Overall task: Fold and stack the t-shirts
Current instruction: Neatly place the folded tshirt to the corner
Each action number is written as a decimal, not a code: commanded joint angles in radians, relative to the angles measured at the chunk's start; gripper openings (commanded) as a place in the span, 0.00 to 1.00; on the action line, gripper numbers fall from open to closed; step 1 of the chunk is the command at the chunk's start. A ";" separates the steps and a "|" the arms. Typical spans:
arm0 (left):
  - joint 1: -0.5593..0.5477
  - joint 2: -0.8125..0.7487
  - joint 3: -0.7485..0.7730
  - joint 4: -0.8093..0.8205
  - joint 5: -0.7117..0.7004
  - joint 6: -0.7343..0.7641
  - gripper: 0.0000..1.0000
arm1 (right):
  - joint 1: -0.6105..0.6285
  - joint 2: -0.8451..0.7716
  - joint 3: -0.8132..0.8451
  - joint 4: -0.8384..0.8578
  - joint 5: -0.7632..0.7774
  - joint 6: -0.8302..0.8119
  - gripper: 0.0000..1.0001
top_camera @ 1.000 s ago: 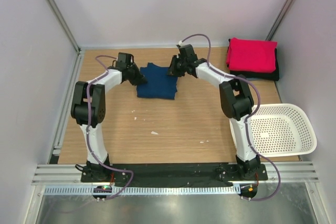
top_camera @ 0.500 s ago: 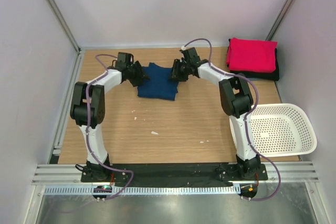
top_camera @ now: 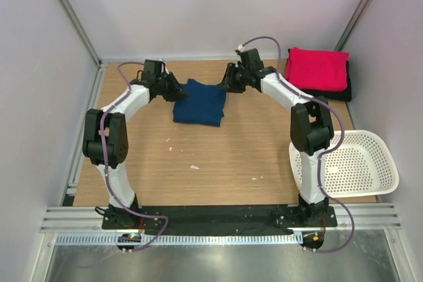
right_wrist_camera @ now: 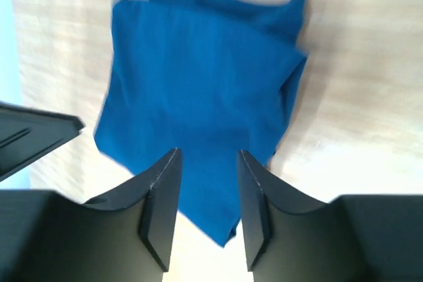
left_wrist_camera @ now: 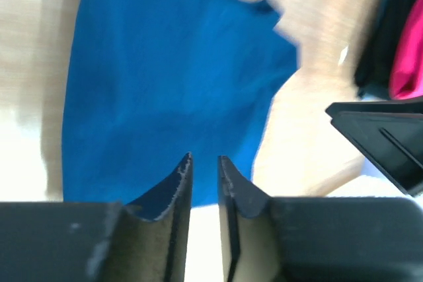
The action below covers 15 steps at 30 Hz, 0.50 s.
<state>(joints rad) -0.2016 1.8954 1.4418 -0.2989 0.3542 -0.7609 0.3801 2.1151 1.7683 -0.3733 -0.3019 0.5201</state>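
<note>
You have the navy blue t-shirt lying folded into a rough rectangle on the desk, at the far middle. Its far edge is uneven, with a sleeve corner poking out at the far left and at the far right.

Your left gripper sits at the far left corner of that shirt, and your right gripper sits at the far right corner. They face each other across the cloth. From above you cannot tell whether either one touches the fabric.

In the left wrist view the jaws are parted by only a thin slit and grip nothing, with the blue cloth spread out beyond their tips. In the right wrist view the jaws stand clearly apart and also hold nothing. The shirt shows through the gap between them, lying flat on the wood.

The bright pink-red t-shirt lies folded in the far right corner of the desk, stacked on the black t-shirt. The black one shows along the stack's near and right edges. This stack is well apart from the navy shirt.

The white basket stands at the near right, just beside the right arm.
</note>
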 commanded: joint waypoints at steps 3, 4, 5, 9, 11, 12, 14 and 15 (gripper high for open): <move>-0.073 -0.044 -0.073 -0.002 0.054 -0.005 0.17 | 0.049 -0.059 -0.105 -0.004 -0.006 -0.051 0.37; -0.087 -0.039 -0.099 0.024 0.052 -0.006 0.17 | 0.052 -0.073 -0.121 0.007 0.021 -0.051 0.35; -0.111 -0.032 -0.110 0.038 0.052 -0.011 0.15 | 0.052 -0.082 -0.153 0.017 0.026 -0.049 0.33; -0.162 0.033 -0.130 0.084 0.048 -0.023 0.11 | 0.054 -0.087 -0.184 0.013 0.055 -0.051 0.24; -0.182 0.072 -0.130 0.092 0.052 -0.031 0.10 | 0.052 -0.090 -0.223 0.023 0.053 -0.043 0.21; -0.188 0.086 -0.130 0.095 0.051 -0.032 0.10 | 0.052 -0.093 -0.240 0.036 0.050 -0.040 0.21; -0.202 0.123 -0.138 0.096 0.034 -0.034 0.09 | 0.054 -0.104 -0.289 0.065 0.066 -0.035 0.19; -0.206 0.136 -0.144 0.098 0.026 -0.038 0.09 | 0.054 -0.103 -0.300 0.074 0.070 -0.031 0.19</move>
<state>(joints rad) -0.4042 1.9900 1.3136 -0.2386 0.3843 -0.7845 0.4366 2.0842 1.5055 -0.3546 -0.2634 0.4892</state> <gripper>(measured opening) 0.097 0.193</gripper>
